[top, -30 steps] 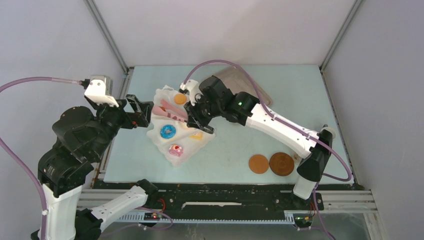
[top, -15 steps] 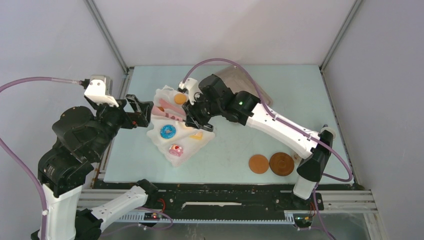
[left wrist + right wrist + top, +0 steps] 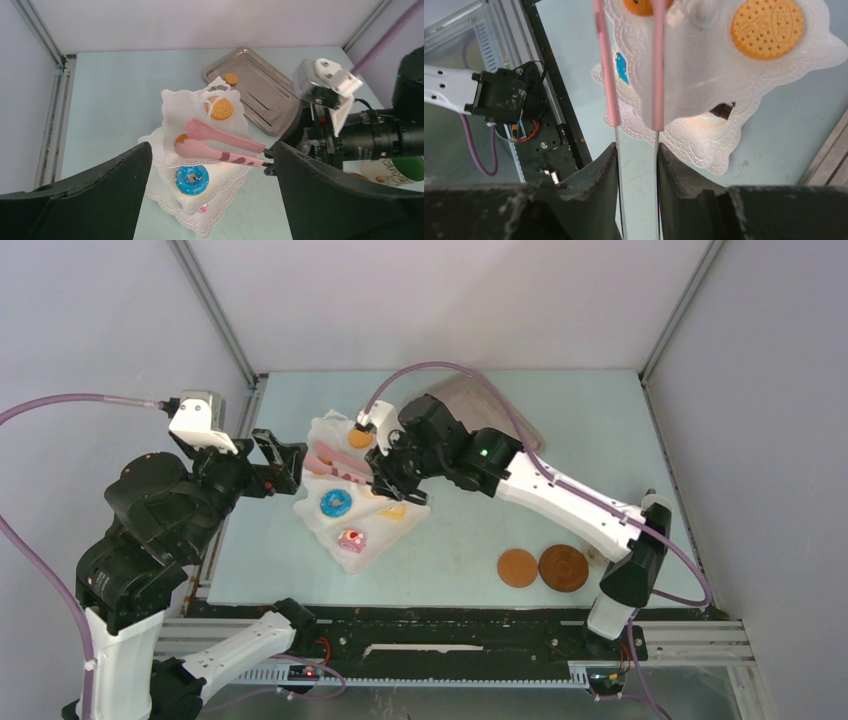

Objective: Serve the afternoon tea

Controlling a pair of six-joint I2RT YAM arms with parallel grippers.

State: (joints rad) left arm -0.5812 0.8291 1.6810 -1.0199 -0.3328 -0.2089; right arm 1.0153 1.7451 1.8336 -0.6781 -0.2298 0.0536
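Note:
The white three-tier stand [image 3: 350, 525] stands left of centre. It carries a blue doughnut [image 3: 335, 502], a small pink cake [image 3: 351, 538], a yellow cake slice [image 3: 393, 511] and an orange biscuit [image 3: 359, 438] on the top tier. My right gripper [image 3: 385, 476] is shut on the pink tongs [image 3: 657, 65]. The tong tips are open around another orange biscuit [image 3: 182, 139] on the top tier. My left gripper [image 3: 290, 462] is open and empty, just left of the stand. Two brown coasters [image 3: 541, 567] lie at the front right. A green-lined mug [image 3: 395, 167] peeks out behind the right arm. The small white cup is out of view.
A silver metal tray [image 3: 260, 95] lies behind the stand with one orange biscuit [image 3: 231, 78] on it. The right arm [image 3: 560, 495] stretches across the table's middle. Frame posts stand at the back corners.
My right gripper has shifted slightly left and nearer with the tongs, over the stand. The left arm has not moved.

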